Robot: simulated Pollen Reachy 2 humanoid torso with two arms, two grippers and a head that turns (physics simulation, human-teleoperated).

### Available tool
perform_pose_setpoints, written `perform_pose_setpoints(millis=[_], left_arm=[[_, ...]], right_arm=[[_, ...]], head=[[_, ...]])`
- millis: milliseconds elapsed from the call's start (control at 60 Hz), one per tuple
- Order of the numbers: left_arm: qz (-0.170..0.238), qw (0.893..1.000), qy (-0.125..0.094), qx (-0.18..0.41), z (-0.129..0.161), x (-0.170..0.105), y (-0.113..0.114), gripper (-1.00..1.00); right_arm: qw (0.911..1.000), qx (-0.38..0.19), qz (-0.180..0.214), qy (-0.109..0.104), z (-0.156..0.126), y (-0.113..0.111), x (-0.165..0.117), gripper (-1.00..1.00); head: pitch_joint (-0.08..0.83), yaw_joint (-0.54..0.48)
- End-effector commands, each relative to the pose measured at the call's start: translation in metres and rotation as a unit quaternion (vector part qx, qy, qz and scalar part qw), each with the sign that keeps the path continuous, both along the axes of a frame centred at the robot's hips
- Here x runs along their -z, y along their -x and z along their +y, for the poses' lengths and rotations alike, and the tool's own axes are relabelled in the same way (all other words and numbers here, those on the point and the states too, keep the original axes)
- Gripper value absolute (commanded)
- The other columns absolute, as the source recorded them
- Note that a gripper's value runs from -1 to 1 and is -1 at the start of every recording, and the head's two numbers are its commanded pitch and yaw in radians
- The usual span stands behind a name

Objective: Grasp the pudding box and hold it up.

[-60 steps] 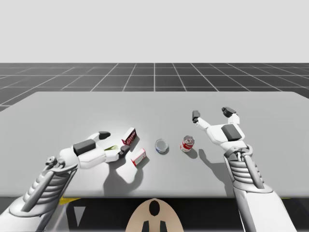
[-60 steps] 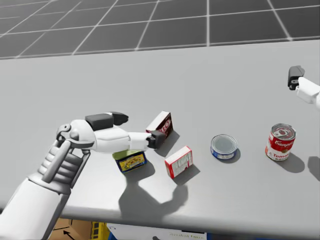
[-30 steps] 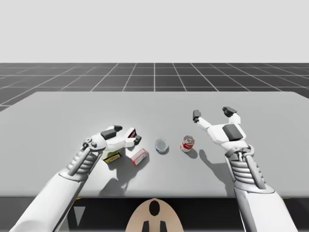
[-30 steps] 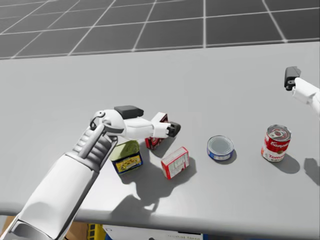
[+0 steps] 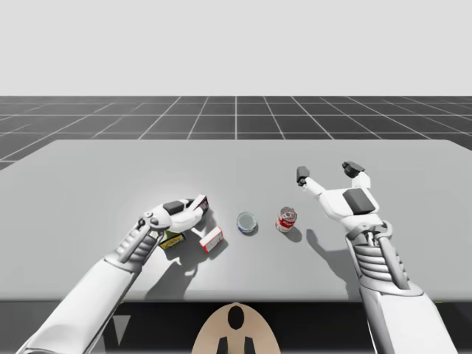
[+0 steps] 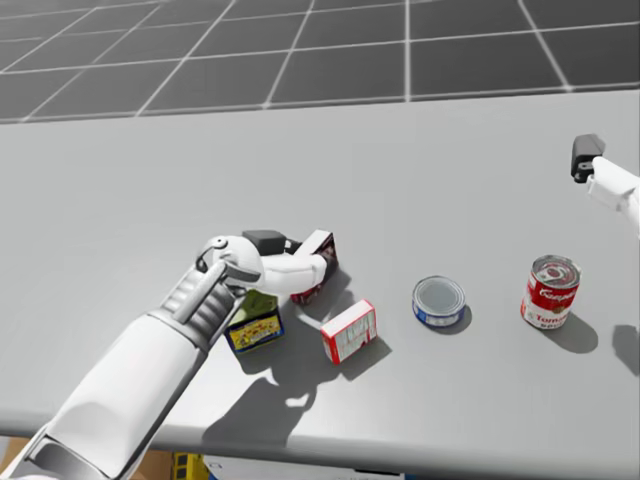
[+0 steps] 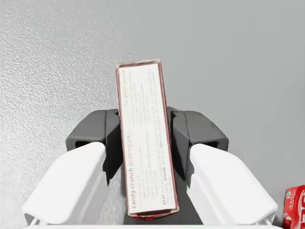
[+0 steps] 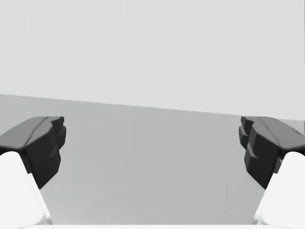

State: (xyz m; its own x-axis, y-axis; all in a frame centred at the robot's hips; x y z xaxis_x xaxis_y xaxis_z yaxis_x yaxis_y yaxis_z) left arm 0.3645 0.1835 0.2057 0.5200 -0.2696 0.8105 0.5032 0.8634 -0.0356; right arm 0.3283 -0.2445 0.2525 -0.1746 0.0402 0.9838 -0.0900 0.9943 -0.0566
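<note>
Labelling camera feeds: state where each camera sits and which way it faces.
High view: fixed above the table, looking down; both arms and part of my body show.
Head view: on my head, facing down at the red-and-white can; left arm shows.
Left wrist view: on left hand, looking along the left tool, shut on the pudding box.
Right wrist view: on right hand, looking along the open right tool over the table.
Shared: high and head views both show the pudding box.
</note>
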Motion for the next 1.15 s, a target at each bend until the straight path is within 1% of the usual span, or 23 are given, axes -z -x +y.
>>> perform_pose_setpoints(millis=[17,133,267,283,317,333,383,400,500,583,667,717,817,850,883,917,933,967,1000,1033,1067,1150], left_arm=[[0.029,0.998,-0.054,-0.028,-0.003,0.001,0.004,1.00],[0.024,0.998,-0.055,-0.025,-0.004,0.000,0.005,1.00],[0.022,0.998,-0.055,-0.025,-0.004,0.000,0.005,1.00],[0.022,0.998,-0.054,-0.025,-0.004,0.000,0.005,1.00],[0.022,0.998,-0.054,-0.025,-0.004,0.000,0.005,1.00],[0.022,0.998,-0.054,-0.026,-0.003,0.000,0.005,1.00],[0.021,0.998,-0.055,-0.026,-0.003,0.000,0.004,1.00],[0.021,0.998,-0.055,-0.026,-0.003,0.000,0.004,1.00],[0.020,0.998,-0.055,-0.026,-0.004,-0.001,0.003,1.00],[0.011,0.998,-0.047,-0.027,-0.003,-0.011,0.002,1.00],[-0.009,0.999,-0.029,-0.031,0.001,-0.030,0.002,1.00],[-0.024,0.999,-0.014,-0.036,0.005,-0.046,0.001,1.00],[-0.055,0.997,0.011,-0.043,0.012,-0.080,0.004,1.00],[-0.062,0.997,0.014,-0.044,0.014,-0.086,0.005,1.00],[-0.076,0.996,0.021,-0.048,0.017,-0.100,0.007,1.00],[-0.084,0.995,0.024,-0.049,0.018,-0.107,0.008,1.00],[-0.096,0.994,0.028,-0.052,0.020,-0.117,0.010,1.00],[-0.104,0.993,0.032,-0.053,0.021,-0.124,0.011,1.00],[-0.121,0.990,0.039,-0.055,0.024,-0.139,0.014,1.00],[-0.131,0.989,0.043,-0.056,0.025,-0.147,0.016,1.00],[-0.152,0.985,0.051,-0.058,0.026,-0.163,0.021,1.00],[-0.193,0.977,0.073,-0.057,0.028,-0.192,0.031,1.00]], right_arm=[[1.0000,0.001,-0.001,-0.001,-0.001,0.000,-0.001,-1.00],[1.0000,0.001,-0.002,-0.002,-0.001,0.000,-0.001,-1.00],[1.0000,0.002,-0.002,-0.003,-0.001,0.000,0.000,-1.00],[1.0000,0.002,-0.002,-0.003,-0.001,0.000,0.000,-1.00],[1.0000,0.002,-0.002,-0.004,-0.001,0.000,0.000,-1.00],[1.0000,0.002,-0.002,-0.003,-0.001,0.000,0.000,-1.00],[1.0000,0.002,-0.002,-0.003,-0.001,0.000,0.000,-1.00],[1.0000,0.002,-0.002,-0.004,-0.001,0.000,0.000,-1.00],[1.0000,0.002,-0.003,-0.004,-0.001,0.000,0.000,-1.00],[1.0000,0.002,-0.004,-0.003,-0.001,0.000,0.000,-1.00],[1.0000,0.000,-0.001,-0.003,-0.001,0.000,0.001,-1.00],[1.0000,0.001,-0.001,-0.001,-0.001,0.000,0.001,-1.00],[0.9999,0.005,0.000,0.009,-0.001,-0.001,0.003,-1.00],[0.9999,0.006,0.000,0.012,0.000,0.000,0.003,-1.00],[0.9998,0.010,-0.003,0.016,0.000,0.000,0.003,-1.00],[0.9998,0.014,-0.005,0.016,0.000,0.000,0.003,-1.00],[0.9997,0.020,-0.009,0.014,0.000,-0.001,0.004,-1.00],[0.9996,0.021,-0.009,0.015,0.000,-0.001,0.004,-1.00],[0.9996,0.022,-0.008,0.016,0.000,0.000,0.003,-1.00],[0.9995,0.024,-0.008,0.017,0.000,0.000,0.003,-1.00],[0.9995,0.025,-0.008,0.017,0.000,0.000,0.003,-1.00],[0.9995,0.025,-0.004,0.018,0.000,0.000,0.003,-1.00]], head=[[0.579,0.19],[0.546,0.19],[0.443,0.19],[0.413,0.20],[0.394,0.20],[0.367,0.20],[0.343,0.20],[0.322,0.20],[0.288,0.20],[0.279,0.20],[0.274,0.20],[0.270,0.20],[0.265,0.20],[0.264,0.20],[0.263,0.20],[0.262,0.20],[0.261,0.20],[0.260,0.20],[0.256,0.20],[0.252,0.20],[0.247,0.19],[0.247,0.19]])
